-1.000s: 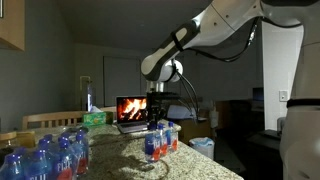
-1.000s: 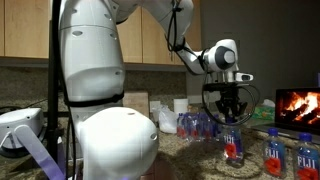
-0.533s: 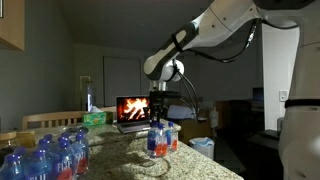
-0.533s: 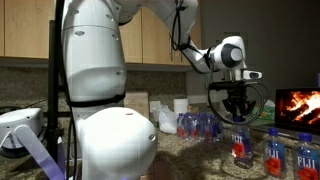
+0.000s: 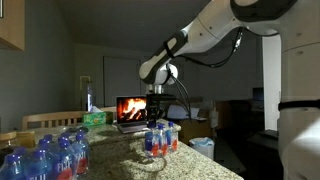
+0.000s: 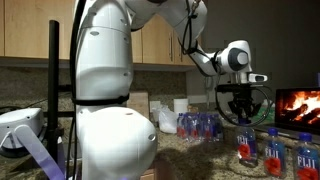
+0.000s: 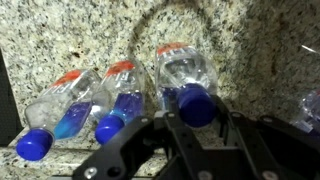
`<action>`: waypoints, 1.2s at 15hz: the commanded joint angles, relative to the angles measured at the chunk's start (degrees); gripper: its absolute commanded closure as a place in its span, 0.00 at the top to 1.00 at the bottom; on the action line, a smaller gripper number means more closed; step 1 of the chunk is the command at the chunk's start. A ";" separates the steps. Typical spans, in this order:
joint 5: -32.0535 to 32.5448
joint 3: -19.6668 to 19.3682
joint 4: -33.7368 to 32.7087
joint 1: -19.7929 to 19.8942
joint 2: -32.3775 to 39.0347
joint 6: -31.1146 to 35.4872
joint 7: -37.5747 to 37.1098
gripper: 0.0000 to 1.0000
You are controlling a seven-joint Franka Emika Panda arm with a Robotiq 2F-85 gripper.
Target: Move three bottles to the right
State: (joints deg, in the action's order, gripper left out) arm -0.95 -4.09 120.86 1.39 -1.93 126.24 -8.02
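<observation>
Three small clear bluish water bottles with blue-looking caps and red-and-blue bands show in the wrist view. My gripper (image 7: 197, 128) is shut on the cap of the right one (image 7: 187, 78). The other two (image 7: 125, 92) (image 7: 68, 102) stand close beside it on the speckled granite counter (image 7: 255, 45). In an exterior view my gripper (image 6: 243, 110) holds that bottle (image 6: 246, 148) upright at the counter, left of two bottles (image 6: 273, 152) (image 6: 305, 156). The same cluster (image 5: 158, 138) stands under my gripper (image 5: 156, 114) in an exterior view.
Many identical bottles (image 6: 198, 124) stand in a group at the near left (image 5: 50, 155), which also shows behind my arm. A screen showing a fire (image 5: 131, 109) (image 6: 300, 104) stands at the back. A green box (image 5: 95, 118) sits beside it. The counter edge (image 5: 215, 160) lies near the cluster.
My gripper and the bottle in it have shifted sideways toward the two standing bottles and now sit close beside them.
</observation>
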 commanded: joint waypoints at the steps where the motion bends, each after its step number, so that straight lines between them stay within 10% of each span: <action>1: -1.59 0.29 -2.43 0.69 2.07 -0.41 2.26 0.15; 18: -2.03 0.80 -3.49 0.60 4.15 -0.34 2.45 0.15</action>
State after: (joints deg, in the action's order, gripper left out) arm -1.13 -3.52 118.67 1.33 1.82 126.23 -8.02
